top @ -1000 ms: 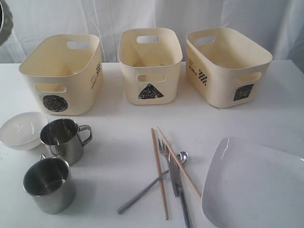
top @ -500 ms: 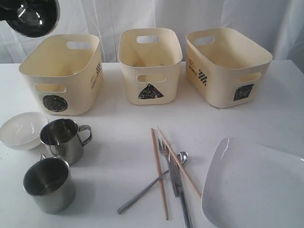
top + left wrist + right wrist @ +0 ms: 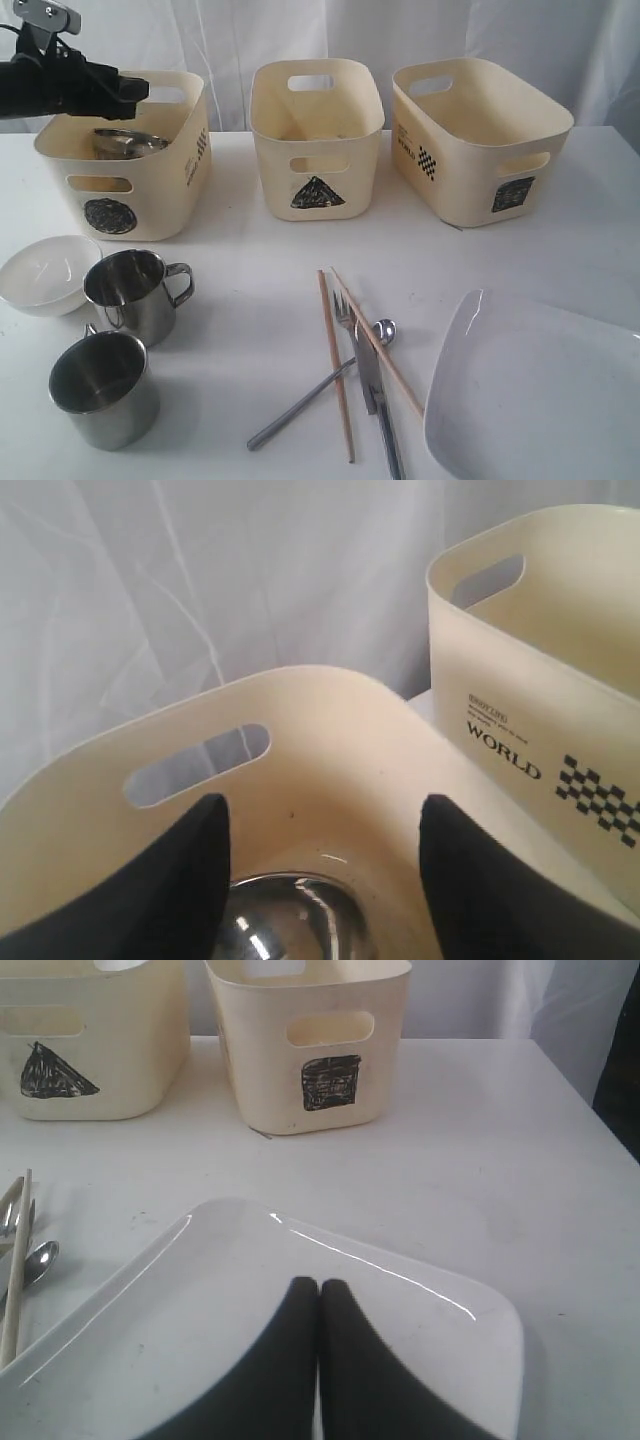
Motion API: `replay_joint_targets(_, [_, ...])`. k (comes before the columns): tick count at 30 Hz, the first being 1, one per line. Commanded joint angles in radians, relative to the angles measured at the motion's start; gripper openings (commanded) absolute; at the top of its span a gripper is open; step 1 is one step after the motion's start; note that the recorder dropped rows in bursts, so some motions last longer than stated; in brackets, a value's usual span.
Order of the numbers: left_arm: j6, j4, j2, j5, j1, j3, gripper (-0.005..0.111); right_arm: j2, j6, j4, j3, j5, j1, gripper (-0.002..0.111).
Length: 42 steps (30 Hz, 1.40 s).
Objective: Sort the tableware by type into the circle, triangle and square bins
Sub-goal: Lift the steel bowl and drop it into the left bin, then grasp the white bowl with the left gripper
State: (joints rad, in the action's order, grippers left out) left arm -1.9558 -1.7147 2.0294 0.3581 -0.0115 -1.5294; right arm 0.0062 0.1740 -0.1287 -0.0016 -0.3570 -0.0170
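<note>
The left end effector (image 3: 322, 818) hangs spread over the circle bin (image 3: 160, 190). The steel bowl (image 3: 128, 143) lies free inside, seemingly where bowls belong. The right end effector (image 3: 319, 1295), pressed together, hovers over the plate (image 3: 180, 1300).

The steel bowl (image 3: 128, 143) in the left bin (image 3: 160, 200) is mirror-bright metal. The far mug (image 3: 135, 293) and near mug (image 3: 103, 388) look like satin steel. The bins are smooth, matt cream plastic. The chopsticks (image 3: 345, 420) are bare pale wood. The square plate (image 3: 530, 400) and small white bowl (image 3: 40, 275) are glossy white.
</note>
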Motion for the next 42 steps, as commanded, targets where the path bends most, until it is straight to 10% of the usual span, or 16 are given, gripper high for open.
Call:
replay_joint_targets(1, [0.015, -0.028, -0.076, 0.045, 0.002, -0.006, 0.061, -0.006, 0.004, 0.000, 0.002, 0.006, -0.006, 0.000])
replay_joint_targets(14, [0.708, 0.507, -0.393, -0.059, -0.026, 0.057, 0.060, -0.006, 0.004, 0.000, 0.002, 0.006, -0.006, 0.000])
replay_joint_targets(21, [1.240, 1.194, -0.445, 0.177, -0.066, 0.116, 0.001, -0.006, 0.004, 0.000, 0.002, 0.006, -0.006, 0.000])
replay_joint_targets(27, [1.863, 1.692, -0.443, 0.336, -0.136, 0.227, 0.000, -0.006, 0.004, 0.000, 0.002, 0.006, -0.006, 0.000])
replay_joint_targets(37, [1.887, 1.644, -0.433, 0.274, -0.206, 0.464, 0.000, -0.006, 0.004, 0.000, 0.002, 0.006, -0.006, 0.000])
replay_joint_targets(42, [1.767, 1.453, -0.433, 0.180, -0.206, 0.500, 0.022, -0.006, 0.019, 0.000, 0.002, 0.006, -0.006, 0.000])
